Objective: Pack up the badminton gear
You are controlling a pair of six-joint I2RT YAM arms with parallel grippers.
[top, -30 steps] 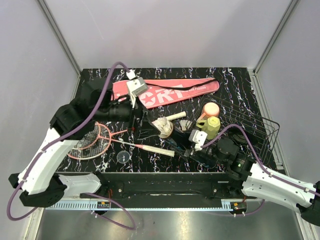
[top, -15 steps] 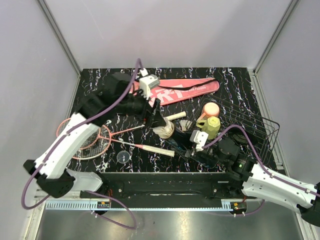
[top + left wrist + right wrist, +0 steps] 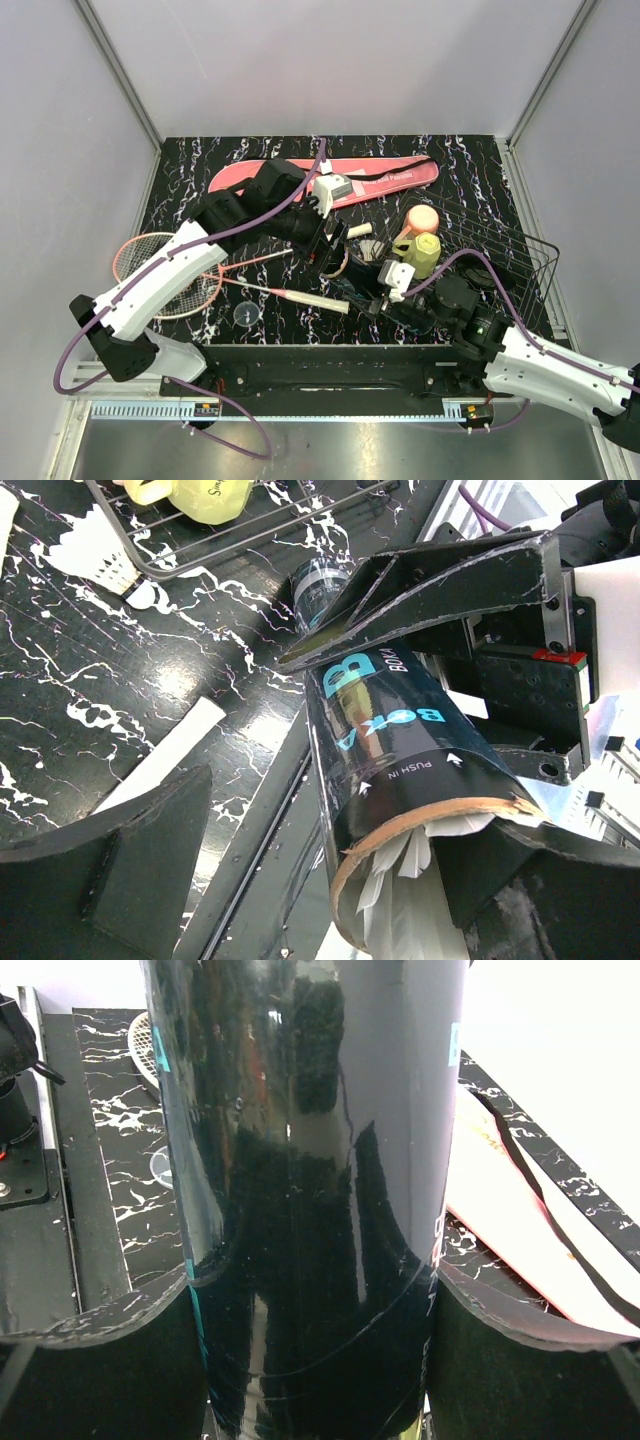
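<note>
Black tube, open mouth toward far-left

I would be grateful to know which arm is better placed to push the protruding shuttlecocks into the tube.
Probably left: the left hand is open, empty and right at the open end of the black tube, where the shuttlecocks stick out. The right hand is clamped around that tube, steadying it.
</note>
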